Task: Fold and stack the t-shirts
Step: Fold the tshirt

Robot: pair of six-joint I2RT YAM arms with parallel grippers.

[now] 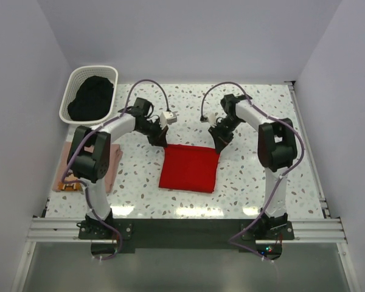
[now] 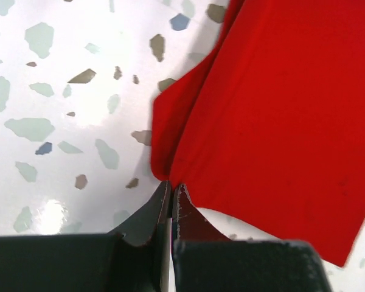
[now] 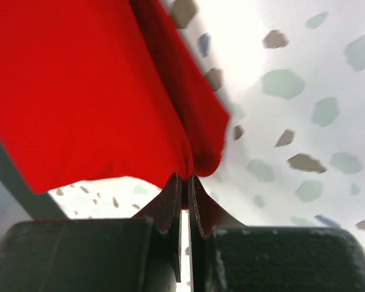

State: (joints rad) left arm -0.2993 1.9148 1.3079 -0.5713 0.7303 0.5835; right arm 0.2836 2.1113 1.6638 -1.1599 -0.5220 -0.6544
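The bright red soft-cloth t-shirt (image 1: 189, 168) lies in the middle of the speckled white terrazzo surface (image 1: 140, 182), already doubled into a neat rectangle. Its near edge faces the arm bases and its far edge lies under the two tools. The left tool (image 2: 170, 186) is pinched tight on the far left corner, with a peak of red cloth drawn up between its dark fingers (image 2: 147, 214). The right tool (image 3: 184, 179) is likewise clamped on the far right corner, where a fold of cloth bunches at its tips. The step in hand looks like pulling the folded red t-shirt straight and toward the far side, with both far corners gripped. The next move would call for drawing the two corners together a little further toward the far side and letting them go. To the left, the pale dusty-pink cloth t-shirt (image 1: 115, 163) lies flat by the edge of the surface, so stacking appears to be yet to come. The left arm crosses over it and hides most of it, so I cannot tell how well it is folded. A small orange-brown item (image 1: 69, 186) beside it is too small to identify. At the far left corner, a white slotted plastic basket (image 1: 94, 69) holds a dark heap of cloth (image 1: 91, 97) whose nature is unclear.
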